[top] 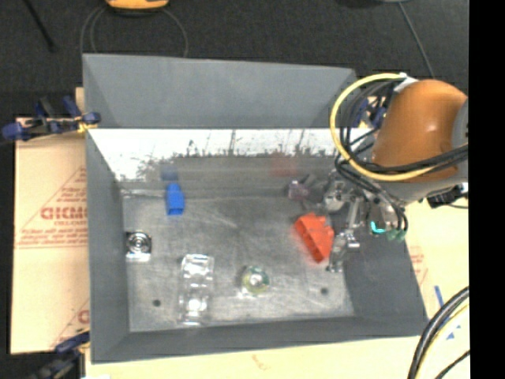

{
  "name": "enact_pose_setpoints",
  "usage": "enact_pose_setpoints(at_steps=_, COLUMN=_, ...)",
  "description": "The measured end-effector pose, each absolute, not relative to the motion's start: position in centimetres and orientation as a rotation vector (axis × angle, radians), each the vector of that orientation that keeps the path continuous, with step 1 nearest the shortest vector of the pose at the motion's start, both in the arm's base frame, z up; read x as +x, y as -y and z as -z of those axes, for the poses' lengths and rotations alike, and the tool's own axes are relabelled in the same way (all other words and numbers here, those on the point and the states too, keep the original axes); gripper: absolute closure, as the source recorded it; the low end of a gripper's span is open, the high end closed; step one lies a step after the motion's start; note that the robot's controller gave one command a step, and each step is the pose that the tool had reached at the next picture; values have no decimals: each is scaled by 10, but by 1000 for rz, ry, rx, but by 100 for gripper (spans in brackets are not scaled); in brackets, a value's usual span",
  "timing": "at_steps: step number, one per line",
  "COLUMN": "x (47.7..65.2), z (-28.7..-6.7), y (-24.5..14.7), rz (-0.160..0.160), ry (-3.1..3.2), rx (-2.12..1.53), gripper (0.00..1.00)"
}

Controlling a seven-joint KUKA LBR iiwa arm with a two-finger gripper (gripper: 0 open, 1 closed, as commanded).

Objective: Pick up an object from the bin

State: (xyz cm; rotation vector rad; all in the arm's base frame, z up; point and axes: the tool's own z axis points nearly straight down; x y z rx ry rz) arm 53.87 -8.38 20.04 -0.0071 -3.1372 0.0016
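The red block lies just beside your fingers, on their bin-centre side. I cannot tell whether they're apart. Closing off-centre could shove it aside or catch only a corner.

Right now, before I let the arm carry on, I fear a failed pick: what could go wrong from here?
1. The pincer sits at the right-hand edge of the orange-red block, not centred over it, so it may push the block aside rather than take it.
2. The bin's sloping right wall is close beside the pincer, so the arm could scrape it.
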Motion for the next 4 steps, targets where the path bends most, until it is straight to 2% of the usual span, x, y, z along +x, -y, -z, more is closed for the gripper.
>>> enact_pose_setpoints(at_steps=1, x=512, z=-131, y=17, rz=5, ry=3131, rx=-192, gripper=0)
enact_pose_setpoints(at_steps=2, x=520, z=-76, y=-10, rz=-3, ry=3148, rx=40, gripper=0)
enact_pose_setpoints(at_steps=3, x=520, z=-76, y=-10, rz=-4, ry=3150, rx=44, gripper=100)
enact_pose_setpoints(at_steps=4, x=529, z=-234, y=-1, rz=-4, ry=3131, rx=371, gripper=100)
